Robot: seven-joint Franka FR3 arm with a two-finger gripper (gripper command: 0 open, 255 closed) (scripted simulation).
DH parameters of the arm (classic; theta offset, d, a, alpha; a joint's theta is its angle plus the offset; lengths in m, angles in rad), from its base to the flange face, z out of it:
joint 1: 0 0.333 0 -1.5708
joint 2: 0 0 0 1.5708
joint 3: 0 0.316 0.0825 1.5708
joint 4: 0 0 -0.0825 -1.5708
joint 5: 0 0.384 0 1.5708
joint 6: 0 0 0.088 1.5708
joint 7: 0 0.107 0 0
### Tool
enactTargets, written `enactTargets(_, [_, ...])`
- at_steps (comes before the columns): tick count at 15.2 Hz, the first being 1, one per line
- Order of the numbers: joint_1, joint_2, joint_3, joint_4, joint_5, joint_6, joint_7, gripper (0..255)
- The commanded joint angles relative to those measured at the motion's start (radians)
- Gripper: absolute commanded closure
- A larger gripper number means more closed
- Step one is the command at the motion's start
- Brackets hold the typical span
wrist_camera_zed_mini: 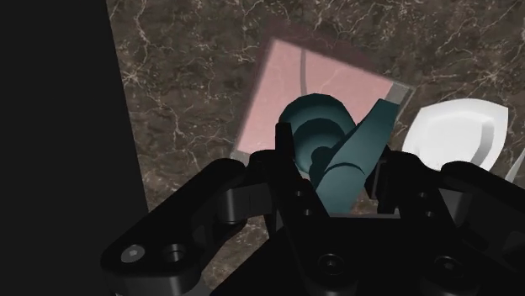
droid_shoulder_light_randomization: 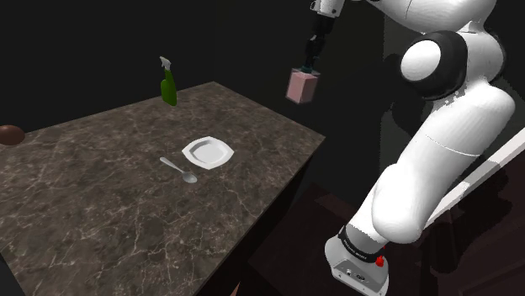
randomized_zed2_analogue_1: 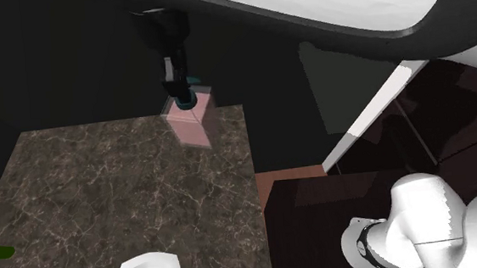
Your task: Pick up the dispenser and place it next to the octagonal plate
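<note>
gripper [droid_shoulder_light_randomization: 309, 66] clasps the pink dispenser [droid_shoulder_light_randomization: 301, 87] by its teal pump [wrist_camera_zed_mini: 313, 118], aloft, well apart from the white plate [droid_shoulder_light_randomization: 208, 152].

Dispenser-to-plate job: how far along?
Done: the gripper is shut on the pink dispenser, at its teal pump, and it is off the table. In hand: held in the air. Left: set it down beside the white plate.

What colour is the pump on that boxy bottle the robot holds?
A dark teal pump atop the pale pink square dispenser; the wrist view shows it best.
</note>
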State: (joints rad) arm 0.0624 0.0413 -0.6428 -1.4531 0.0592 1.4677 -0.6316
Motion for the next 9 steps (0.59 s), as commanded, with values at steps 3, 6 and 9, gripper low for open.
enactTargets(3, [0.065, -0.069, 0.059, -0.061, -0.039, 0.01, 0.122, 255])
enactTargets(6, [0.104, -0.1, 0.105, -0.093, -0.053, 0.018, 0.206, 255])
enactTargets(9, [0.14, -0.118, 0.148, -0.114, -0.059, 0.023, 0.286, 255])
